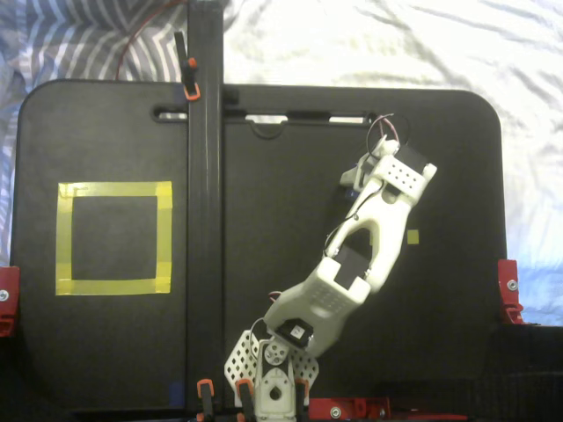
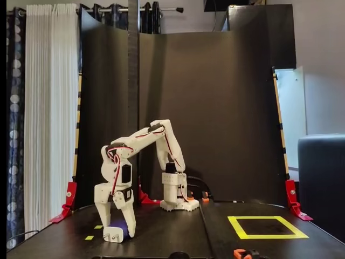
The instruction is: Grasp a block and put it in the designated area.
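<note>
The gripper (image 2: 119, 229) is low, with its fingers down at the black worktop (image 2: 178, 237), and the dark blue block (image 2: 119, 229) sits between them; whether the fingers press it or only stand around it I cannot tell. In the fixed view from above, the block (image 1: 351, 194) shows as a small blue bit at the gripper's left side. The designated area (image 1: 114, 238), a yellow tape square, lies well apart to the left, with only bare black surface inside. A tiny yellow marker (image 1: 413, 236) lies near the arm (image 1: 369, 233).
</note>
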Robot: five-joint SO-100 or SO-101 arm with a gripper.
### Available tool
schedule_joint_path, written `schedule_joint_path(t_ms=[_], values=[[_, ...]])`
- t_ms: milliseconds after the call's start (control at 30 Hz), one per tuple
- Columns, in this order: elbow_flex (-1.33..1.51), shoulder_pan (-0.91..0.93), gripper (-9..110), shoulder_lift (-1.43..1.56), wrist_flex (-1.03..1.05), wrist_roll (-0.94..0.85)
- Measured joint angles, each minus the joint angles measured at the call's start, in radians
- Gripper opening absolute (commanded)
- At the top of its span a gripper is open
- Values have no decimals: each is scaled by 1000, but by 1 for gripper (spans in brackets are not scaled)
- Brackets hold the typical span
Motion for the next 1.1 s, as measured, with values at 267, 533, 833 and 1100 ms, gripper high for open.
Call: schedule_joint_path(t_ms=[267, 533, 833, 1100], values=[[2, -54, 14, 83, 32, 17], [3, -129, 14, 238, 114, 44], [3, -229, 14, 350, 216, 91], [117, -399, 14, 451, 216, 213]])
